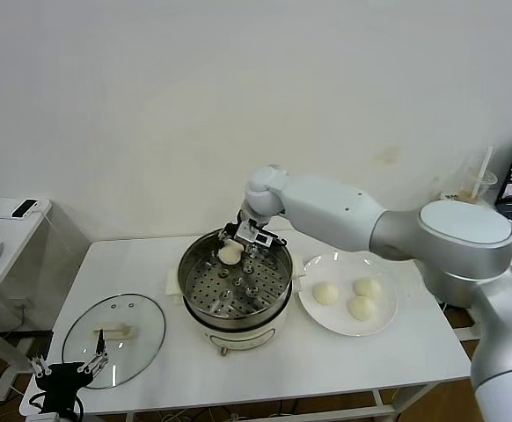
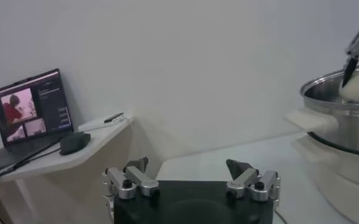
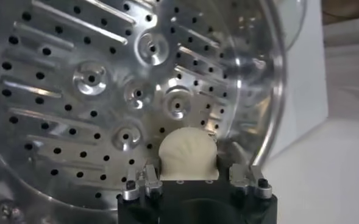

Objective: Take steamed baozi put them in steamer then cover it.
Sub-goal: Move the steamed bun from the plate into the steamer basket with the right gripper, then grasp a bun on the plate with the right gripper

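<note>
1. Desk [image 1: 370, 352]: you had a white desk carrying all the task items.
2. Steamer [image 1: 236, 283]: your steel pot stood at the middle of the desk, its perforated tray [image 3: 94, 91] bare except at the far rim.
3. Right gripper [image 1: 238, 243]: you had it reaching over the steamer's far rim, jaws closed on one steamed baozi [image 1: 230, 254]. In the right wrist view that bun [image 3: 188, 157] sat between the jaws, just above the perforated tray; whether it touched the tray you could not tell.
4. Plate [image 1: 313, 308]: your flat white plate lay just beside the steamer on the robot's right, holding three remaining baozi [image 1: 326, 293], [image 1: 367, 287], [image 1: 360, 307].
5. Cover [image 1: 115, 338]: your glass lid lay flat on the desk's near left corner, well apart from the steamer, handle up.
6. Left gripper [image 1: 93, 362]: you had it parked raised at the near left edge, by the cover, jaws wide open and holding nothing.
7. Side table [image 1: 10, 224]: it stood off to the left, with a laptop [image 2: 30, 109] and mouse [image 2: 74, 142] on it.
</note>
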{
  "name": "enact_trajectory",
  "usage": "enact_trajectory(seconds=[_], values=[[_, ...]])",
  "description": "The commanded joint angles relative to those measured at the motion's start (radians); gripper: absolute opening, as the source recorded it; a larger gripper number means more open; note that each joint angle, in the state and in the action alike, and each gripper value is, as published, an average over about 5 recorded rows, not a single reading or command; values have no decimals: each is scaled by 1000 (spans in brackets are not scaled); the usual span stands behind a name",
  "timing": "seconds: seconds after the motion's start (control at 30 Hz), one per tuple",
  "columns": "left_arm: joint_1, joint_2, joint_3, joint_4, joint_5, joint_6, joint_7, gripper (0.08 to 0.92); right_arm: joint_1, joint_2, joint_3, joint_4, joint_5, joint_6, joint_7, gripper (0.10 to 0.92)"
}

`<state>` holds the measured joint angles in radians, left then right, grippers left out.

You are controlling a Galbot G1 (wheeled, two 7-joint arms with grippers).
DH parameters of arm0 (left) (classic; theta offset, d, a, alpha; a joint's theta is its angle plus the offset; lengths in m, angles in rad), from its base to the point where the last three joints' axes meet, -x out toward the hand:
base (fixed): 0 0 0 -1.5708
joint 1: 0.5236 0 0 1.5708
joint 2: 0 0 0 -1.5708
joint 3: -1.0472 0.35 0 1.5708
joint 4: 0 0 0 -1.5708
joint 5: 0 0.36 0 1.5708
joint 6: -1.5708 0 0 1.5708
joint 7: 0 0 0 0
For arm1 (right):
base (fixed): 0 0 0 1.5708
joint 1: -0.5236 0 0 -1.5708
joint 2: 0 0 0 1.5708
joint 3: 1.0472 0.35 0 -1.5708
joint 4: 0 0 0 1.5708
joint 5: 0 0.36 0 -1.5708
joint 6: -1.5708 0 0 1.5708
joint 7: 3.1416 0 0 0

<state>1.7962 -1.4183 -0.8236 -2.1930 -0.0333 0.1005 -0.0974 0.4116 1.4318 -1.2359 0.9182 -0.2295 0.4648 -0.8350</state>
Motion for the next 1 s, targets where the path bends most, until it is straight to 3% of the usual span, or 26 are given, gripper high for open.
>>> enact_trajectory(seconds=[0.03, 0.3, 0.47, 0.77, 1.0], values=[[-1, 0, 1, -1, 1, 1, 0, 823, -21, 31, 2, -51, -90, 72, 18, 586], [-3, 0, 4, -6, 0, 4, -1, 823, -24, 48, 15, -79, -106, 95, 29, 772], [-1, 0, 6, -11, 0, 5, -1, 823, 16, 26, 15, -41, -46, 67, -11, 820], [-3, 11, 3, -16, -9, 8, 1, 823, 194, -185, 8, 287, 352, -362, -197, 823], [-6, 22, 6, -25, -13, 15, 3, 823, 215, -461, 40, 491, 422, -606, -200, 823]])
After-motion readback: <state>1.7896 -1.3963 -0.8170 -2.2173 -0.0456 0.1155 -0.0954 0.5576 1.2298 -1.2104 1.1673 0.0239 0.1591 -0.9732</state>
